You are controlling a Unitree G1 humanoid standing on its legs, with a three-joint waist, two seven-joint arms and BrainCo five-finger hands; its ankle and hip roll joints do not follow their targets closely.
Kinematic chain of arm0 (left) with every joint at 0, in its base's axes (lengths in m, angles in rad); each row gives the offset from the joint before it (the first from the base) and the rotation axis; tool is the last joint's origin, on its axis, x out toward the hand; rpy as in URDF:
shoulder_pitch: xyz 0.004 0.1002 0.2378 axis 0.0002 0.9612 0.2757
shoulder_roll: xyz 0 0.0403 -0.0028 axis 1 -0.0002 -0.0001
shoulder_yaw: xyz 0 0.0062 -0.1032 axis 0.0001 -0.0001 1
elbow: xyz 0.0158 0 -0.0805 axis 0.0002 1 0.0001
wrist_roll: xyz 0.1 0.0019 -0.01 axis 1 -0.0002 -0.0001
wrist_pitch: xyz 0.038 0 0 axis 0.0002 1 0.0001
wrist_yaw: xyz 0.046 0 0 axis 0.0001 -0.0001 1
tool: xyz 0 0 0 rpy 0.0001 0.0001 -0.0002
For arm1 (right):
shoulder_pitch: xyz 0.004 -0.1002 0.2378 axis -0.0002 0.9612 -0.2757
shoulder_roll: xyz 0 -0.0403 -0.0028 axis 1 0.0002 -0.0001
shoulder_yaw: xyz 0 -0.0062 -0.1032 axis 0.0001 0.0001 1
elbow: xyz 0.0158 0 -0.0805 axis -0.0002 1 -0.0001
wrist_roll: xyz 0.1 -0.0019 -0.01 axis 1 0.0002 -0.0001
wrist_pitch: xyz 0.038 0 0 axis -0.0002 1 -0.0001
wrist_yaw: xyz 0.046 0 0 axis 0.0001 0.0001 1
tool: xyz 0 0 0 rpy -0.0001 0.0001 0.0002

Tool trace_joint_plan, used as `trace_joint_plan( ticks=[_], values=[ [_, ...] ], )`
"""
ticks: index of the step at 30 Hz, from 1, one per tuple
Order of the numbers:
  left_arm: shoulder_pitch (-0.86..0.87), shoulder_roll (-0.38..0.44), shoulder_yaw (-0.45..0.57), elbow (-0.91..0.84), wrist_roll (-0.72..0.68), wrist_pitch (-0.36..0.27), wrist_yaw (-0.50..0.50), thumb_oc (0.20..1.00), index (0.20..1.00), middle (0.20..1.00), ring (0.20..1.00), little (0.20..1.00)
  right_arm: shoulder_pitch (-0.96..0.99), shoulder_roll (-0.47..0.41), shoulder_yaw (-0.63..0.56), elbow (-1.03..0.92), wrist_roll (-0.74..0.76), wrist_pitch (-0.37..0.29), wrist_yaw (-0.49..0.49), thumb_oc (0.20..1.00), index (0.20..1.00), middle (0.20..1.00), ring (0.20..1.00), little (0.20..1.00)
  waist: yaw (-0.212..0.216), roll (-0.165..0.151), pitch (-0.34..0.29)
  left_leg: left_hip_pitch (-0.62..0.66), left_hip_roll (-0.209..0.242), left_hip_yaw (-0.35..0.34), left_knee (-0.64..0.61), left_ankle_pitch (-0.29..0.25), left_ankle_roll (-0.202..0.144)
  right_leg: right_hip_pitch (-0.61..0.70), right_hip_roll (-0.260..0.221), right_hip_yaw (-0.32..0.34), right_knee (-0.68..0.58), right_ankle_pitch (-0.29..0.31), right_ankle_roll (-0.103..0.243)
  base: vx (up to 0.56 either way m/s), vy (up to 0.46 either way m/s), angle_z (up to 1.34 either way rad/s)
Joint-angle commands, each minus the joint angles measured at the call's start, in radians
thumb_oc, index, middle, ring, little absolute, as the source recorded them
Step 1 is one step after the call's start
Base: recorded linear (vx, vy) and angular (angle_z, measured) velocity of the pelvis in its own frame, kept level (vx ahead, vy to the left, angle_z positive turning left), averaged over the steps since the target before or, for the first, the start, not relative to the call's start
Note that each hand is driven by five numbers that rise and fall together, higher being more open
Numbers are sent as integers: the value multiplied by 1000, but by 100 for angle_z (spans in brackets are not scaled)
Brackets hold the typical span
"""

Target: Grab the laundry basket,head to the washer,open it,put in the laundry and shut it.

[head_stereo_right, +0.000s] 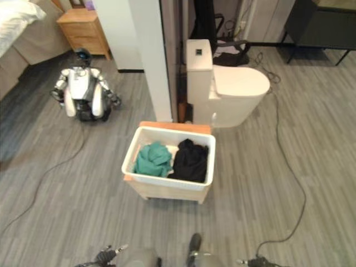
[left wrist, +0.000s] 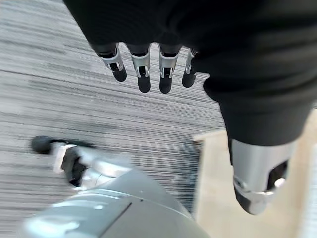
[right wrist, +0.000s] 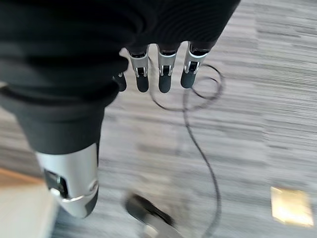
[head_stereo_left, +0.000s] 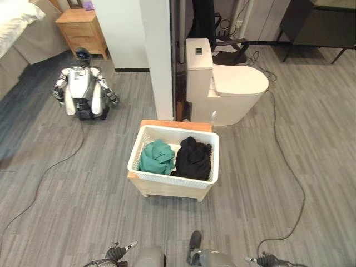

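Left eye view: one white laundry basket [head_stereo_left: 149, 168] sits on one low wooden stand [head_stereo_left: 167, 190] on the grey floor [head_stereo_left: 67, 211], just in front of one white pillar [head_stereo_left: 157, 55]. The basket holds two garments: one teal garment [head_stereo_left: 156, 157] on its left side and one black garment [head_stereo_left: 193, 158] on its right, touching each other. One white toilet [head_stereo_left: 225, 86] stands behind the basket to the right. One second humanoid robot [head_stereo_left: 83, 92] sits on the floor well apart to the left, near one wooden nightstand [head_stereo_left: 82, 28]. Left hand [left wrist: 148, 64]: fingers straight, released, holding nothing. Right hand [right wrist: 158, 67]: fingers straight, released, empty.
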Motion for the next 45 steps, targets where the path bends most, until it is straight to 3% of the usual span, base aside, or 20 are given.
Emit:
trace_joint_plan(
  ticks=[1, 3, 5, 6, 9, 14, 16, 18, 22, 27, 29, 39, 45],
  values=[
    [-8, 10, -9, -22, -61, -52, 78, 1000, 1000, 1000, 1000, 1000, 20, -62, -62, -15, 75, -33, -64, 1000, 1000, 1000, 1000, 1000, 11, 48, 8, 83, 59, -1, -352, 123, 23, -19, -77, 7, 26, -70, 172, 207, 132, -5],
    [12, -3, 12, -38, -96, -61, 116, 1000, 1000, 1000, 1000, 1000, 21, -53, -109, -62, 165, -56, -95, 1000, 1000, 1000, 1000, 1000, 17, 72, -2, 81, 100, 4, -497, 217, -3, 13, -76, -6, 8, -82, 182, 196, 174, 4],
    [43, -20, 43, -56, -134, -72, 145, 1000, 1000, 1000, 1000, 1000, 31, -34, -138, -134, 238, -80, -99, 1000, 1000, 1000, 1000, 1000, 9, 90, -21, 141, 114, 24, -559, 201, -18, 33, -72, 10, -3, -81, 195, 220, 197, -20],
    [77, -30, 66, -85, -131, -78, 177, 1000, 1000, 1000, 1000, 1000, 66, -20, -184, -229, 303, -110, -119, 1000, 1000, 1000, 1000, 1000, 1, 92, -37, 161, 107, 34, -559, 189, -24, 51, -86, 14, -16, -70, 199, 170, 137, -58],
    [105, -39, 87, -109, -147, -78, 196, 1000, 1000, 1000, 1000, 1000, 85, -13, -205, -284, 336, -117, -136, 1000, 1000, 1000, 1000, 1000, 5, 92, -43, 183, 103, 48, -567, 182, -23, 63, -94, 25, -25, -64, 206, 129, 121, -35],
    [277, -124, 194, -363, -288, -96, 290, 1000, 1000, 1000, 1000, 1000, 174, 39, -279, -629, 497, -163, -210, 1000, 1000, 1000, 1000, 1000, 11, 92, -52, 252, 78, 102, -598, 157, -8, 83, -130, 47, -32, -50, 228, 115, 133, -25],
    [298, -133, 200, -410, -309, -104, 294, 1000, 1000, 1000, 1000, 1000, 186, 46, -297, -671, 539, -180, -216, 1000, 1000, 1000, 1000, 1000, 10, 92, -53, 260, 74, 107, -602, 152, -6, 86, -134, 44, -33, -49, 231, 57, 52, -6],
    [317, -154, 200, -491, -422, -114, 277, 1000, 1000, 1000, 1000, 1000, 192, 46, -323, -758, 596, -190, -214, 1000, 1000, 1000, 1000, 1000, 5, 92, -47, 261, 69, 109, -601, 147, -2, 81, -139, 45, -33, -47, 237, 18, 44, -6],
    [298, -117, 141, -634, -486, -72, 233, 1000, 1000, 1000, 1000, 1000, 157, 7, -329, -830, 590, -159, -217, 1000, 1000, 1000, 1000, 1000, -6, 98, -32, 259, 67, 113, -611, 150, 2, 63, -142, 49, -22, -44, 241, -1, 46, -9],
    [119, 36, 33, -717, -267, 1, 242, 1000, 1000, 1000, 1000, 1000, 5, -109, -257, -793, 490, -99, -220, 1000, 1000, 1000, 1000, 1000, -16, 97, 10, 242, 75, 110, -641, 172, -2, 17, -134, 42, -17, -34, 241, -64, 18, -1],
    [65, 61, 7, -711, -230, 15, 242, 1000, 1000, 1000, 1000, 1000, -38, -128, -231, -773, 477, -89, -216, 1000, 1000, 1000, 1000, 1000, -16, 91, 22, 224, 78, 109, -646, 180, -3, -4, -131, 40, -20, -25, 241, -88, -6, -1],
    [-180, 126, -37, -612, -177, 43, 275, 1000, 1000, 1000, 1000, 1000, -222, -143, -83, -684, 469, -45, -174, 1000, 1000, 1000, 1000, 1000, -9, 57, 110, 154, 98, 113, -652, 208, -13, -85, -118, 31, -21, 6, 239, -82, -17, -1],
    [-259, 150, -74, -588, -151, 56, 269, 1000, 1000, 1000, 1000, 1000, -274, -150, -37, -683, 462, -35, -162, 1000, 1000, 1000, 1000, 1000, -9, 54, 144, 131, 98, 111, -648, 216, -14, -112, -120, 27, -6, 12, 237, -55, 0, 0]
  ],
)
